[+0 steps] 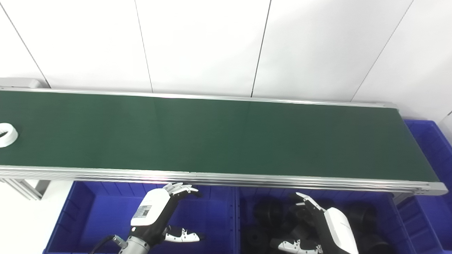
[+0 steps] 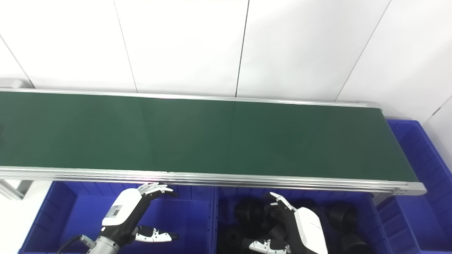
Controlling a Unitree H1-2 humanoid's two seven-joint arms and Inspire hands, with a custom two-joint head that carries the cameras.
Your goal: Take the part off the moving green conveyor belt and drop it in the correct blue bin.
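Riding in at the belt's (image 1: 226, 134) far left end, the white ring (image 1: 7, 134) is lying well left of the left hand (image 1: 155, 211) — the nearer one. Both it and the right hand (image 1: 332, 225) are waiting over their bins, fingers (image 1: 182, 189) apart, holding nothing.
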